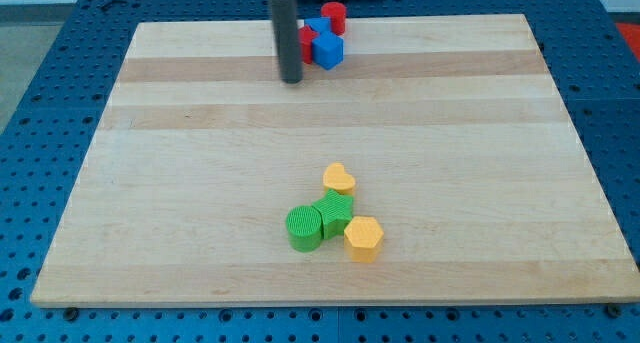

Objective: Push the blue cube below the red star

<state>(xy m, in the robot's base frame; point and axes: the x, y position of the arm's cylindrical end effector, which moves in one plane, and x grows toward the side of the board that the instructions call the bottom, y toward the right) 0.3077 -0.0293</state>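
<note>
The blue cube (pixel 327 51) sits near the view's top edge of the wooden board (pixel 200 183). A red block (pixel 306 41), probably the red star, lies just left of the cube, touching it and partly hidden by my rod. A second blue block (pixel 317 27) and a red cylinder (pixel 333 17) sit just above them. My tip (pixel 291 80) rests on the board a little below and to the left of the blue cube, apart from it.
A cluster lies in the lower middle of the board: a yellow heart (pixel 339 178), a green block (pixel 336 214), a green cylinder (pixel 304 229) and a yellow hexagon (pixel 364 238). Blue perforated table surrounds the board.
</note>
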